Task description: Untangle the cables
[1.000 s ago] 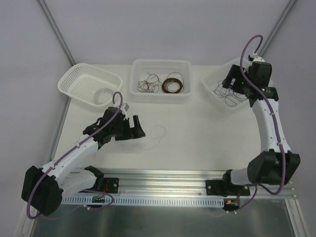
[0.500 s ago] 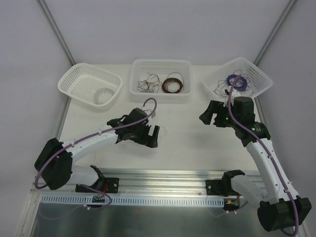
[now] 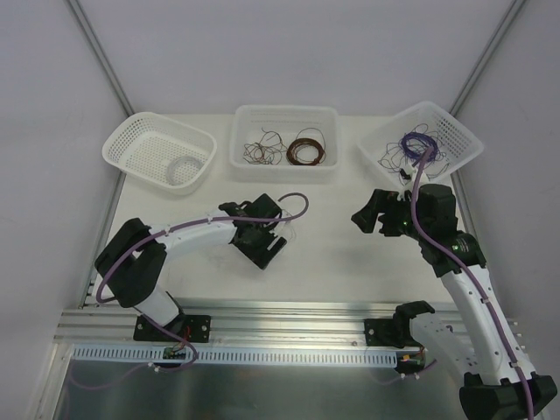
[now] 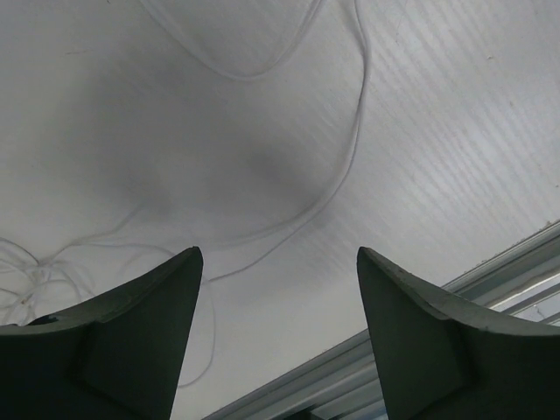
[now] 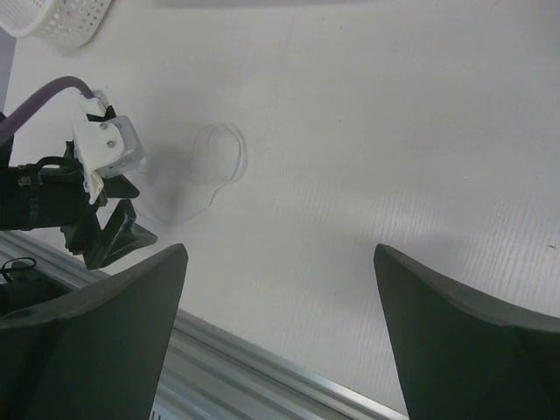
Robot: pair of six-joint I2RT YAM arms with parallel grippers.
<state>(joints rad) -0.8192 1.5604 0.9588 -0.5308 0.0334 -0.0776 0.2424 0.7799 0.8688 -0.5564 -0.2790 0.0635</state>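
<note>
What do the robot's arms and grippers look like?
The left arm and right arm have white links with black joints; a purple cable runs along each. The left gripper and right gripper have dark, wedge-shaped fingers.

loose cable (image 4: 353,144) on table (image 3: 332,254) beneath left tool (image 4: 277,254)

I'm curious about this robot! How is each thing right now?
Left gripper: open, empty, low over the white strand.
Right gripper: open, empty, above the table.
White strand: loose on the table, looped.
Tangled clump: in the middle bin, beside the brown coil.
Left basket: holds a white coil.
Right basket: holds a purple coil and loose dark strands.
</note>
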